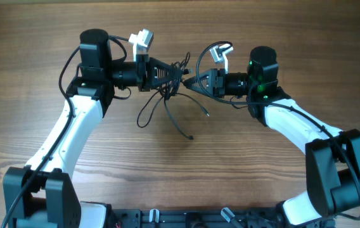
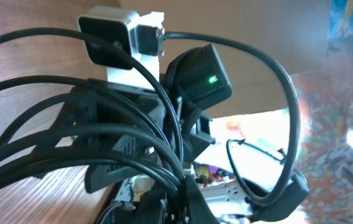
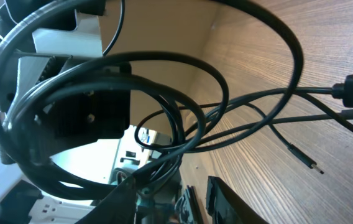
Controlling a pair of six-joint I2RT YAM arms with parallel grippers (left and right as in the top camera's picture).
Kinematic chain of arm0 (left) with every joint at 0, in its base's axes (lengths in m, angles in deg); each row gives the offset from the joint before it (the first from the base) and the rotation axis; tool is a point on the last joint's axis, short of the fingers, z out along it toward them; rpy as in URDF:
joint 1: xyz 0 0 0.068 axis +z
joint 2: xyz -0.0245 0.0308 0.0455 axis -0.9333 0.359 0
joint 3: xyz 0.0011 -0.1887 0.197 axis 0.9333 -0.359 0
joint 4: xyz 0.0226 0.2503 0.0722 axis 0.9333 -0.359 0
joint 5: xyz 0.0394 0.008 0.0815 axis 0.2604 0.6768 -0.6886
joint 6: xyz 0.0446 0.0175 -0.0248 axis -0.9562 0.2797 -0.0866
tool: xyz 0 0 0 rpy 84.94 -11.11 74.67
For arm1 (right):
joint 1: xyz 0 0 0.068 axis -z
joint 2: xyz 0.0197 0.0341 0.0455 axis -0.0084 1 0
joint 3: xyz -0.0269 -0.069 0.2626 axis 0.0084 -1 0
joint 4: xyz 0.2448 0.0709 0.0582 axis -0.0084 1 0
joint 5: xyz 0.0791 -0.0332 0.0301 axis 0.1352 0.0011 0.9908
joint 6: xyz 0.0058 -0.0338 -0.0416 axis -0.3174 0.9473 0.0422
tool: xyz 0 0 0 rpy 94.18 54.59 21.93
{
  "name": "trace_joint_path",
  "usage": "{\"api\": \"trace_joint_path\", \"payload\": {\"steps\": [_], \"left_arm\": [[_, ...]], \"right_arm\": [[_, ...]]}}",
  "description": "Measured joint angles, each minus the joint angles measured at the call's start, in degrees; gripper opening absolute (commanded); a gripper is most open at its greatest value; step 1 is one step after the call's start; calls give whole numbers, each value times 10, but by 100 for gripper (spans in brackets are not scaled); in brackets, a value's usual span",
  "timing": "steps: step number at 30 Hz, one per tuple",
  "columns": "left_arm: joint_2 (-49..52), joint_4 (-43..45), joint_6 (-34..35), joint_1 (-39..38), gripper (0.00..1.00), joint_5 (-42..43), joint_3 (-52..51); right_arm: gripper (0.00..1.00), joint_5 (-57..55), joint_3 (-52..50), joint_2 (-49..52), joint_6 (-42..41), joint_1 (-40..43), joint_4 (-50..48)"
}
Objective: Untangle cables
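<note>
Your left claw (image 1: 180, 74) is pinched narrow on the cables (image 1: 167, 95), bunched near the middle of the desk's (image 1: 40, 38) far edge with loops and plug ends trailing toward you. Pull apart sharply and the knot likely cinches tighter or slips free. Whether the right claw (image 1: 189, 81), nose to nose with it, actually grips cannot be told.

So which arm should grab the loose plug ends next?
Probably right: the right gripper sits nearer the two loose plug ends of the cables; the left gripper has the knot bunched at it.
</note>
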Motion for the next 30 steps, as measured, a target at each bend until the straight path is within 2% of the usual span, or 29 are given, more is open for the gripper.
{"api": "trace_joint_path", "payload": {"steps": [5, 13, 16, 17, 21, 23, 26, 30], "left_arm": [[0, 32, 75, -1, 4, 0, 0], [0, 103, 148, -43, 4, 0, 0], [0, 126, 165, -59, 4, -1, 0], [0, 126, 169, -63, 4, -2, 0], [0, 125, 177, -64, 4, -7, 0], [0, 125, 172, -64, 4, -8, 0], [0, 97, 136, -64, 4, -10, -1], [8, -59, 11, -61, 4, -37, -6]], "right_arm": [[40, -16, 0, 0, -9, 0, -2], [38, -28, 0, 0, -11, 0, -2], [8, -28, 0, 0, -12, 0, -2], [4, -27, 0, 0, -12, 0, -3], [4, -28, 0, 0, -15, 0, -5], [4, -27, 0, 0, -15, 0, 4], [4, -35, 5, -2, -7, 0, 80], [4, -118, 21, -14, 57, -3, 316]]}}
